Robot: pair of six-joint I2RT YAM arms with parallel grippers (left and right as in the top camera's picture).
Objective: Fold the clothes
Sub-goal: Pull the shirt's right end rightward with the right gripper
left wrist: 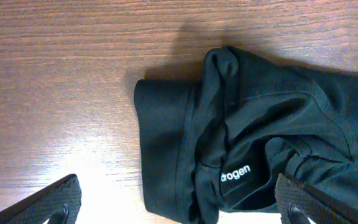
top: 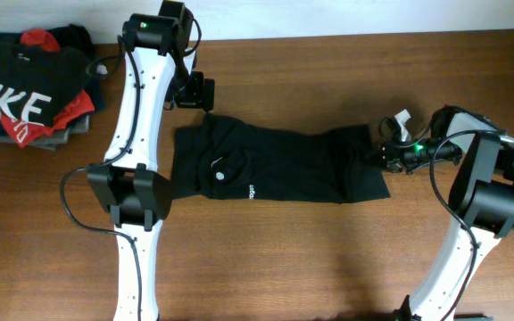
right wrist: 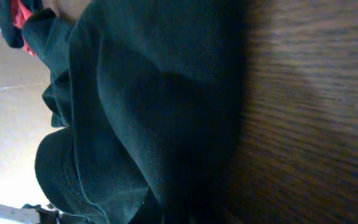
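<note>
Since the right gripper (top: 385, 157) is pinched shut on one edge of the T-shirt (top: 275, 165) spread on the table (top: 328, 259), with the left gripper (left wrist: 179, 208) wide open and empty, a one-sided pull might slip or bunch it.

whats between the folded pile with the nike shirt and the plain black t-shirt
Only the white left arm over bare brown wooden table, seen overhead.

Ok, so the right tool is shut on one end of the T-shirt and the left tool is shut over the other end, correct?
No, the left tool is open: the left wrist view shows its fingers spread wide above the black T-shirt. The right tool is shut on its other end.
</note>
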